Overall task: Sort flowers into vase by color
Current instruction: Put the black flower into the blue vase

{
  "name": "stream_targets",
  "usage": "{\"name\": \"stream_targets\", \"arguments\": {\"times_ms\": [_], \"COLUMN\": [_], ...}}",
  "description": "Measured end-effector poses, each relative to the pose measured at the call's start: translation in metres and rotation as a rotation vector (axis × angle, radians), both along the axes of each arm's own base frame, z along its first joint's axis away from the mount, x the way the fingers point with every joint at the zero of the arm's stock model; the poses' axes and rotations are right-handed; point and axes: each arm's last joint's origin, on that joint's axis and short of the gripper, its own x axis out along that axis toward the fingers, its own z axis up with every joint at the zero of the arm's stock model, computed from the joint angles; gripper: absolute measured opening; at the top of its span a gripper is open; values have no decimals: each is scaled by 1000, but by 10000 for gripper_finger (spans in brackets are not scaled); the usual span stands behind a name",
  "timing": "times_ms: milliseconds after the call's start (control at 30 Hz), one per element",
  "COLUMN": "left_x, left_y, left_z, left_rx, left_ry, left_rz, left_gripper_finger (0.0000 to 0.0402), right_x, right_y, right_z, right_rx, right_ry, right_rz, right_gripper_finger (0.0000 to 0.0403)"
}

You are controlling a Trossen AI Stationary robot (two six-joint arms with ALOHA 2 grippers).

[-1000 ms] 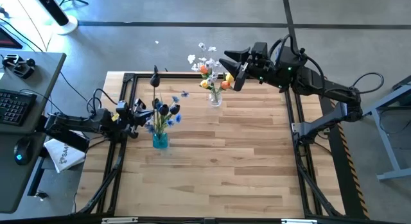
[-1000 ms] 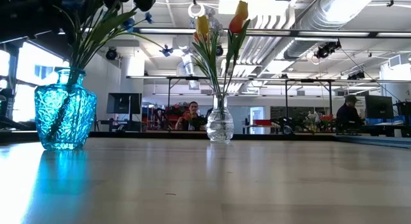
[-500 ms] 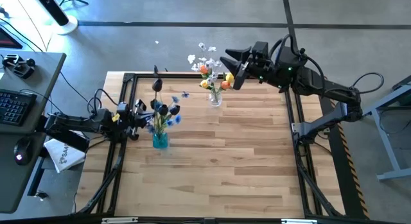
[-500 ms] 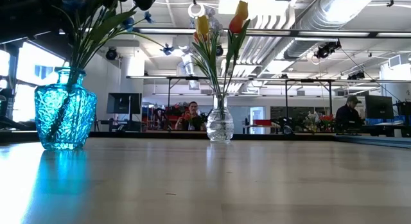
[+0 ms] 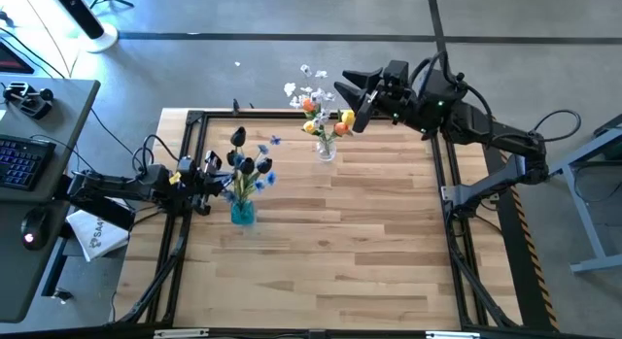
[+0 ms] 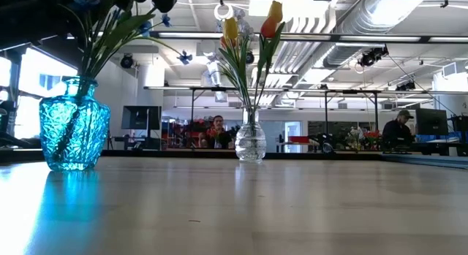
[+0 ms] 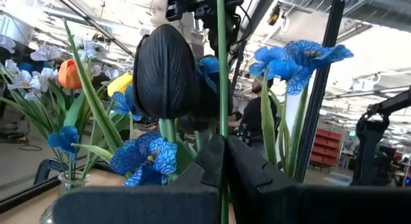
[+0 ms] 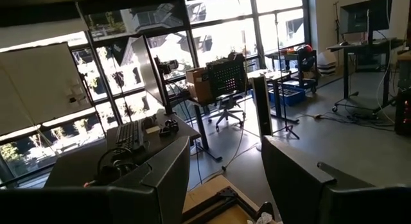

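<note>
Left gripper [image 7: 225, 161] pinching a green flower stem [image 7: 221, 70] beside blue vase [image 5: 242, 213]; right gripper [image 5: 352, 98] hovering spread above clear vase [image 5: 327, 150]

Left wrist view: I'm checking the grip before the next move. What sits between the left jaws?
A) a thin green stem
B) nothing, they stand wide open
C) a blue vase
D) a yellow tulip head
A: in the left wrist view the left gripper has its jaws shut on a thin green stem that runs straight up between them, beside a dark tulip head and blue blossoms.
</note>
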Motion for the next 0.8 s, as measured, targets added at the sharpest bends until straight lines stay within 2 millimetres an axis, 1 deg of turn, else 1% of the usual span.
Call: {"name": "stream_targets", "arguments": {"times_ms": [167,500,633,800], "left_x": [0,3,3,4], "left_y": [0,-2,-1,-1], "left_z": [-1,-7,-9,-12], "left_rx": [22,35,30,30], "left_ry": [11,80,98,135], "left_rz": [4,-48,-27,-20], "left_gripper_finger": [0,4,26,74], "right_x": [0,0,0,0], "right_y": [0,0,0,0], "right_z": [1,1,1,1], "right_rx": [-3,-3,-2,-2], "right_ry": [-11,-11,-12,-12], "right_rz": [-13,-13,-12,-12], "right_gripper_finger": [188,188,188,188]}}
